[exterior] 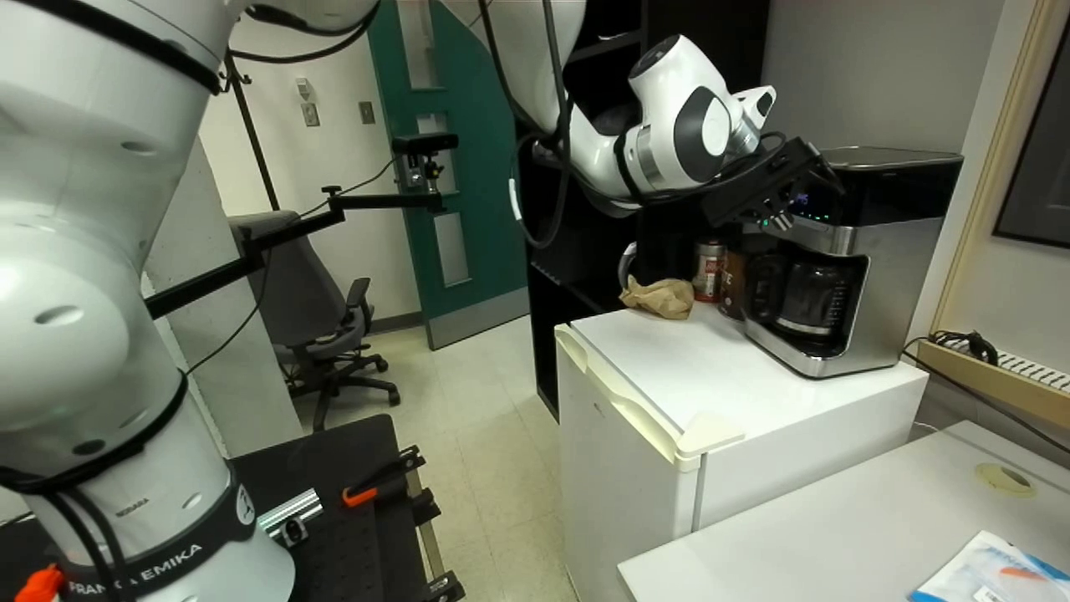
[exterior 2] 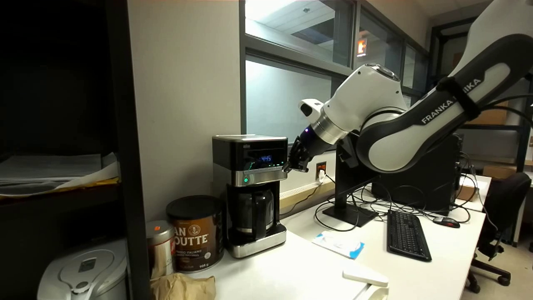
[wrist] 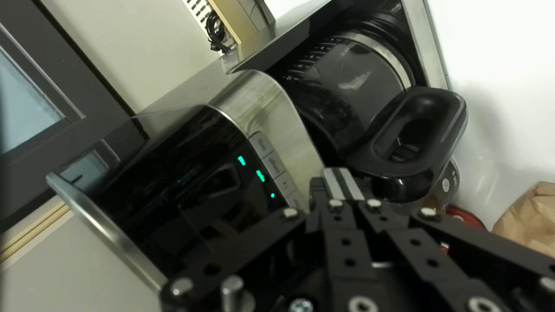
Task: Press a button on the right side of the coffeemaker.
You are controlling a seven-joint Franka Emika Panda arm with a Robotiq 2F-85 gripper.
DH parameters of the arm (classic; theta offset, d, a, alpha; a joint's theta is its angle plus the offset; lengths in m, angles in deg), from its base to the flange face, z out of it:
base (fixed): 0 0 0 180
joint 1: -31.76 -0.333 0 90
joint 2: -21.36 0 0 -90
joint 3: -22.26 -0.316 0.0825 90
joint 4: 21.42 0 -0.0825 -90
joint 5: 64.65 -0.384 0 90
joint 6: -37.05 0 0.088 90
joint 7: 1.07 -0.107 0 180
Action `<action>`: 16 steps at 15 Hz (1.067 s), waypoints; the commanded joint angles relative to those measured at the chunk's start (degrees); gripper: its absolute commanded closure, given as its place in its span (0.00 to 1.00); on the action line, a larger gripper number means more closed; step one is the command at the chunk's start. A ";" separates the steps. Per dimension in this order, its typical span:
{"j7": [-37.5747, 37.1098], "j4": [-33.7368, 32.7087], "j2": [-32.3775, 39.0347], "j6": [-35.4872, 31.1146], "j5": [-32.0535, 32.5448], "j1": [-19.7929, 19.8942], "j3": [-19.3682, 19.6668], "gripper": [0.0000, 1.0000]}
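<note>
The coffeemaker [exterior: 903, 284] stands upright at the back of the white fridge top. It is also in an exterior view [exterior 2: 260, 177], with a lit clock and a green light. In the wrist view [wrist: 260, 104] a row of silver buttons [wrist: 274, 164] runs along the band beside green lights. The dark carafe [wrist: 360, 73] sits in its bay. My gripper [wrist: 342, 184] is shut with its pads together and nothing between them. In both exterior views the gripper [exterior: 782, 221] [exterior 2: 288, 167] is at the machine's upper front, close to the button band. Contact cannot be told.
The carafe handle [wrist: 407, 143] juts out close to the fingers. A brown coffee can [exterior 2: 195, 233], a smaller metal can [exterior 2: 160, 248] and a crumpled paper bag [exterior: 660, 298] stand beside the machine on the white fridge [exterior: 652, 351]. A dark shelf [exterior 2: 123, 125] and a desk [exterior: 819, 535] flank it.
</note>
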 commanded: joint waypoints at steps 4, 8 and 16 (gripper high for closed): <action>-2.72 -7.44 6.32 -1.26 -0.16 -3.46 5.14 1.00; -3.41 -9.81 8.52 -0.98 -0.41 -3.84 6.02 1.00; -4.31 -12.91 10.94 -0.91 -0.74 -3.70 6.25 1.00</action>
